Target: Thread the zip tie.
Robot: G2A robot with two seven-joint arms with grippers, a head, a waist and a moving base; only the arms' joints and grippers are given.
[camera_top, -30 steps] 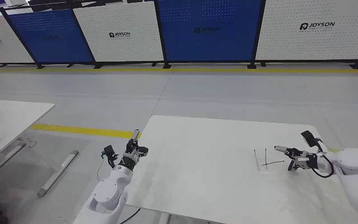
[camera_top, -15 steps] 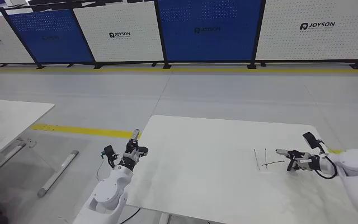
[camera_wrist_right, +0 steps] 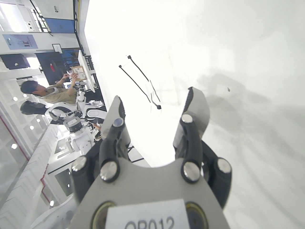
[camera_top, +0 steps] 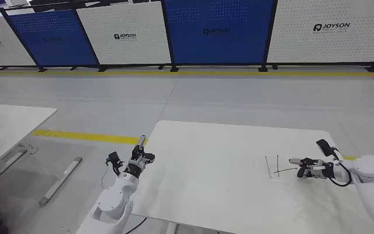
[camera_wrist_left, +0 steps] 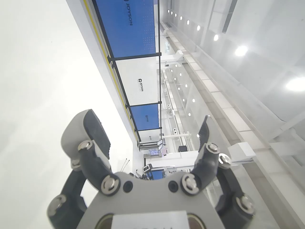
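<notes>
Black thin plastic zip ties (camera_top: pixel 268 165) lie loose on the white table (camera_top: pixel 216 175), just ahead of the right gripper (camera_top: pixel 294 161), whose fingers are apart; it has eased back slightly. The left gripper (camera_top: pixel 141 139), fingers apart, sits unmoved at the opposite table edge.

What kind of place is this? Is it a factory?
Probably a big indoor robot workshop or test hall. Blue and white pegboard walls stand behind, a yellow line marks the grey floor, and a white table holds zip ties.
</notes>
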